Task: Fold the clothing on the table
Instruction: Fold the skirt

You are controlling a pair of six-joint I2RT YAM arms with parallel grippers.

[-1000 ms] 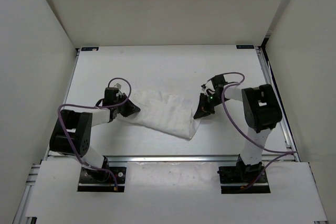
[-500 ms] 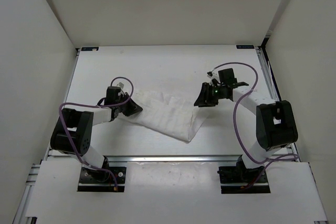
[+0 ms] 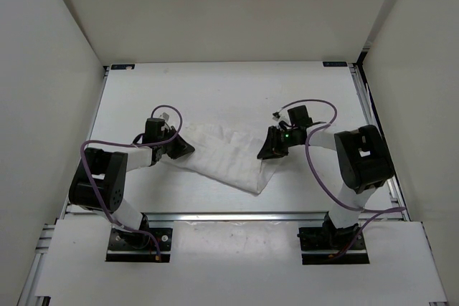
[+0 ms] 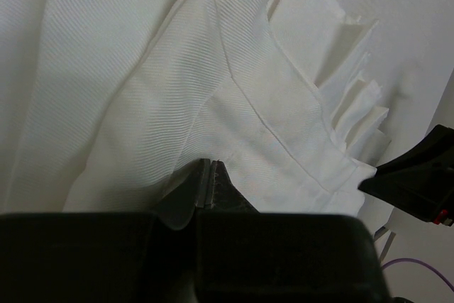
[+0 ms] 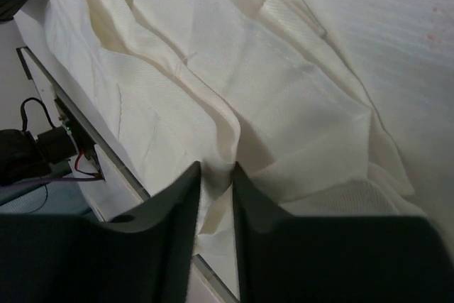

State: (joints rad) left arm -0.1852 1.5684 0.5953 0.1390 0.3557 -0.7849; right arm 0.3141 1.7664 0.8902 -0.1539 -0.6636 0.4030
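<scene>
2 arms: both reach inward from the near edge of the worktop (image 3: 215,94), 1 at each end of the clothing (image 3: 224,157).
Clothing: 1 thin white garment, lying flat in the middle of the worktop as a long band that runs from the left hand down to a pointed corner near the front rail, then turns up to the right hand.
Clothing surface: a fine ribbed weave with a stitched seam, and a stack of pleat-like folds fanned out at the end nearest the right hand.
Left hand (image 3: 179,150): fingers pressed together, clamped on the left edge of the clothing, low against the worktop.
Right hand (image 3: 267,153): fingers (image 5: 191,189) a little apart, set down on the right end of the clothing with a raised ridge of cloth between them; whether they press on that ridge cannot be told.
Cables: 1 purple cable (image 3: 319,170) loops along each arm.
Light: 1 small green light (image 3: 286,134) glows on the right wrist.
Writing: 2 corner brackets (image 3: 122,67) at the far edge of the worktop carry small marks, too small to read.
Surroundings: plain white walls (image 3: 43,91) stand on 3 sides.
</scene>
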